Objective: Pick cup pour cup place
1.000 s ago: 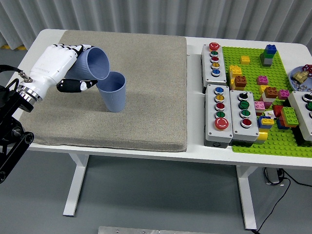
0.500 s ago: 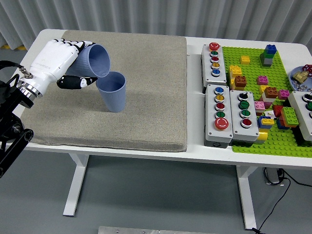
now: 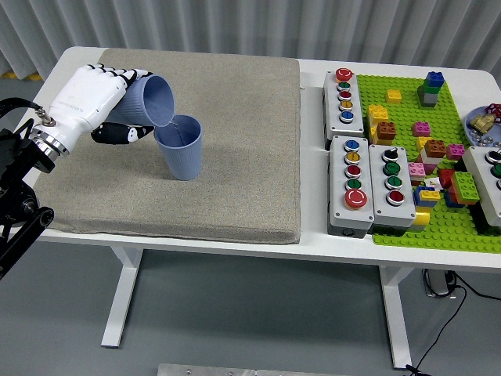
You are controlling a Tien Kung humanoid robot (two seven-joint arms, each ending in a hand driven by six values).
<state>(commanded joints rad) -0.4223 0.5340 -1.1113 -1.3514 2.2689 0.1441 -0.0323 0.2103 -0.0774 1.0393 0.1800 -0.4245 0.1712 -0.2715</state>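
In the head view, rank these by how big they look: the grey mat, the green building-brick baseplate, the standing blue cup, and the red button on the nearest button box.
1. Grey mat, by far the largest.
2. Green baseplate.
3. Standing blue cup, beneath the tilted cup in the left hand.
4. Red button, the smallest.

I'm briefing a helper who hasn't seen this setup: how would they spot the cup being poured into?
Find the grey mat covering the table's left part. Two blue cups are at its left side; the receiving cup stands upright on the mat. The other cup is tilted over its rim, held in the left hand.
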